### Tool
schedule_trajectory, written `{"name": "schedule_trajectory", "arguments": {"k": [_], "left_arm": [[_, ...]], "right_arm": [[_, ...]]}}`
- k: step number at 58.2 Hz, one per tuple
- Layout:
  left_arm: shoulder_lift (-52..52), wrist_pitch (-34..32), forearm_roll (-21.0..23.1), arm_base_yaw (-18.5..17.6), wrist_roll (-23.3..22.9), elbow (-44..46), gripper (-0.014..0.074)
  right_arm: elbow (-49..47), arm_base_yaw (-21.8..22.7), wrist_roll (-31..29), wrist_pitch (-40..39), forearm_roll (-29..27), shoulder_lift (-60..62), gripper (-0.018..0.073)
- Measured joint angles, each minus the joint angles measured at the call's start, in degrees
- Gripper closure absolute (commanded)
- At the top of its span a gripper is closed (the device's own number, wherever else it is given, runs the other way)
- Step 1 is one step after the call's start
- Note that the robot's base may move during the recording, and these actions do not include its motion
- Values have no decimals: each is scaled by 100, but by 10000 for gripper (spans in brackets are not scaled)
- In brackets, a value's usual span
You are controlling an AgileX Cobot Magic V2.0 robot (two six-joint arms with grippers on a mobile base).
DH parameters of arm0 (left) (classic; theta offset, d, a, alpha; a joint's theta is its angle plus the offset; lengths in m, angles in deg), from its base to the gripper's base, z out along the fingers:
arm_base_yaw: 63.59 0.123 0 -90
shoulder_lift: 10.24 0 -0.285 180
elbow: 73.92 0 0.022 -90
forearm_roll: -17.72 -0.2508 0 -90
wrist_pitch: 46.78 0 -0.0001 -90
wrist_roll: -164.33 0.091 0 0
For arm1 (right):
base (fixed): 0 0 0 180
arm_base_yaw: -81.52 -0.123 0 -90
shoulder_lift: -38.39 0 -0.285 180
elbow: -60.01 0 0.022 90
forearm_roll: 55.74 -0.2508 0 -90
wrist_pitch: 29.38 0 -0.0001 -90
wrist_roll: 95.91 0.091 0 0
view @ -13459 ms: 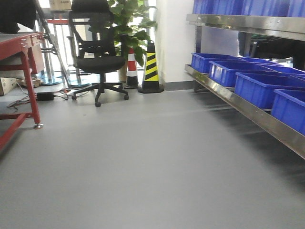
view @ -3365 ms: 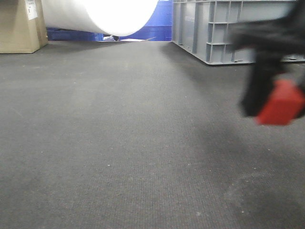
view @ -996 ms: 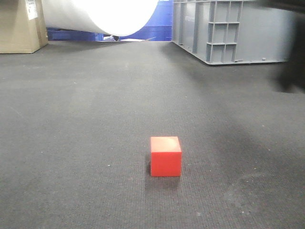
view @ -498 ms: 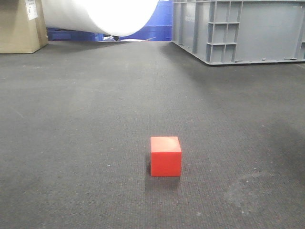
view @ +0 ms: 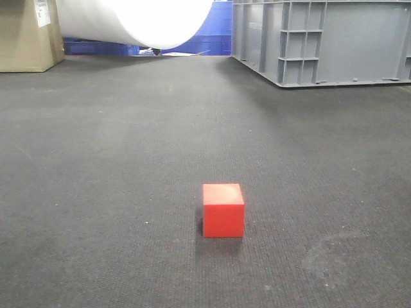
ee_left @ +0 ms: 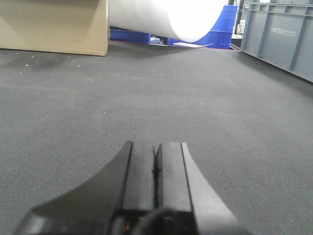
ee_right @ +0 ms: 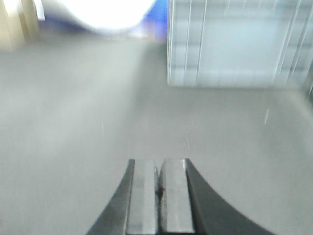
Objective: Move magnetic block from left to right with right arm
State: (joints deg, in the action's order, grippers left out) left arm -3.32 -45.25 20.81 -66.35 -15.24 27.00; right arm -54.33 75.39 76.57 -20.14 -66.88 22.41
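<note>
The magnetic block (view: 223, 210) sits flat on the dark textured mat (view: 115, 192), near the mat's front edge and about midway across the front view, well apart from the grey crate (view: 321, 42) at the far right corner and the cardboard box (view: 26, 35) at the far left. Nothing touches it.

Left gripper (ee_left: 156, 164): jaws pressed together, empty, well above bare mat. Right gripper (ee_right: 157, 183): jaws likewise closed on nothing; that view is blurred.

Judgement: the block looks rigid, light and sharp-edged, with smooth matte faces likely to give fair friction. Two opposite vertical faces, taken mid-height, offer the soundest hold. Breakage appears unlikely.
</note>
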Motion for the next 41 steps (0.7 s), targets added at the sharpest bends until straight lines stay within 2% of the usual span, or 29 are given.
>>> {"name": "schedule_trajectory", "arguments": {"k": [10, 35, 41], "left_arm": [[0, 0, 0, 0, 0, 0, 722], [0, 0, 0, 0, 0, 0, 722], [0, 0, 0, 0, 0, 0, 722]], "right_arm": [[76, 0, -12, -24, 0, 509, 501], [106, 0, -15, -81, 0, 555, 501], [244, 70, 55, -387, 340, 555, 501]]}}
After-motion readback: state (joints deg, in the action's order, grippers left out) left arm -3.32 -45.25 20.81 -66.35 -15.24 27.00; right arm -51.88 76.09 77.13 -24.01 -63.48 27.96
